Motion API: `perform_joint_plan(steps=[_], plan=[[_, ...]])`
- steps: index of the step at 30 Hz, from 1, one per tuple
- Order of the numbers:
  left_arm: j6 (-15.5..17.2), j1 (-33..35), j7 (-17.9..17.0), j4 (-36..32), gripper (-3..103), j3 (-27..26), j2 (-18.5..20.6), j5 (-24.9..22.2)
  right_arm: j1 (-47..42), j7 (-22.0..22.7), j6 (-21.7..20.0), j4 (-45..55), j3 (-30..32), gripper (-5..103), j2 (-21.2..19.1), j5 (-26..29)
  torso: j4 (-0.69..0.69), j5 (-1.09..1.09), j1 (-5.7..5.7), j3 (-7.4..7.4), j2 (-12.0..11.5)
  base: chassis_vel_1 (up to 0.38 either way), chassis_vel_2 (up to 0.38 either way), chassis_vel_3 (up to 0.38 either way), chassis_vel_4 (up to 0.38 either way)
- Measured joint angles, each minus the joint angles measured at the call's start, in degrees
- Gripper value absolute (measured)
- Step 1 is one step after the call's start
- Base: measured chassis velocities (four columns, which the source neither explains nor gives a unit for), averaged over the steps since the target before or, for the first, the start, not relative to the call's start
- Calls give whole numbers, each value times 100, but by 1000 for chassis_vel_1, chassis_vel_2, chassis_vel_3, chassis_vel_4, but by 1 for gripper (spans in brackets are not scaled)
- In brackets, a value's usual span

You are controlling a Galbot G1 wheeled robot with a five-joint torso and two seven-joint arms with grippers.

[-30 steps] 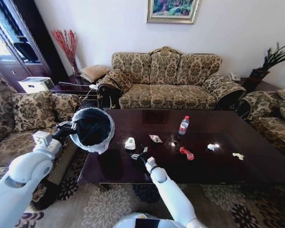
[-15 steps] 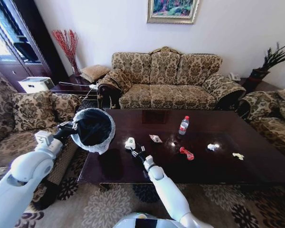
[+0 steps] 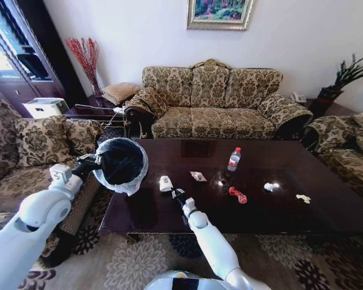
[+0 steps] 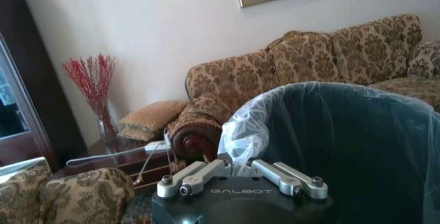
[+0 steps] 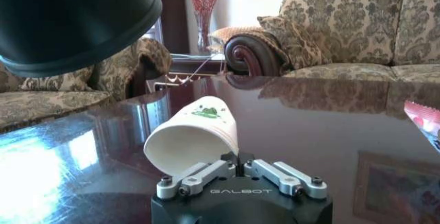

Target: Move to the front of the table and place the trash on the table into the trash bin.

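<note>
- The right tool [image 3: 174,193] has moved forward over the last second and now sits just behind a white paper cup [image 3: 165,183] lying on its side on the counter [image 3: 278,211]; its fingers look nearly together behind the cup's rim, not yet gripping it.
- The left tool [image 4: 240,175] is clenched on the bin [image 3: 122,163] rim, holding it a little nearer the counter's left end than before.
- Judged from this, the first pickup is starting; the bottle [image 3: 233,159] and wrapper [image 3: 237,194] wait well apart.
- "GALBOT" is readable on both tools; the cup carries a green mark, illegible.

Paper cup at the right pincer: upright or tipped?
Tipped. The paper cup lies on its side on the table, open mouth facing the right pincer.
</note>
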Motion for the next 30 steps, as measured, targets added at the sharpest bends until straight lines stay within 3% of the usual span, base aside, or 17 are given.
perform_joint_plan(steps=[8, 13, 15, 20, 21, 25, 30], plan=[[-7, -117, 0, 209, 2, 49, 147, -2, -385, 130, -141, 1054, 42, -2, -309, 238, -1, 0, 0, 0, 0, 0, 0, 0, 0], [-18, -224, -4, 573, 2, 89, 527, -100, -1049, 267, -180, 2919, 463, -1, -1006, 504, 0, 0, 0, 0, 0, 0, 0, 0, 0], [-6, -225, -6, 597, 2, 95, 581, -152, -1124, 267, -185, 3138, 523, -1, -1101, 598, 0, -1, 0, 0, 0, 0, 0, 0, 0], [236, -174, -18, 634, 2, 179, 1215, -886, -1646, -3, -289, 4734, 878, 0, -1908, 1530, -3, 1, 0, 0, 0, 0, 0, 0, 0], [236, -174, -18, 634, 2, 179, 1215, -886, -1646, -3, -289, 4734, 878, 0, -1908, 1530, -3, 1, 0, 0, 0, 0, 0, 0, 0], [631, 64, -79, 263, 2, 224, 1801, -1835, -2021, -43, -657, 6284, 823, 0, -2505, 2256, -2, 1, 0, -1, 0, 0, 0, 0, 0], [811, 299, -168, -125, 2, 225, 2138, -2297, -1908, -190, -767, 6907, 648, 0, -2705, 2517, 1, 1, 0, 0, 0, 0, 0, 0, 0]])
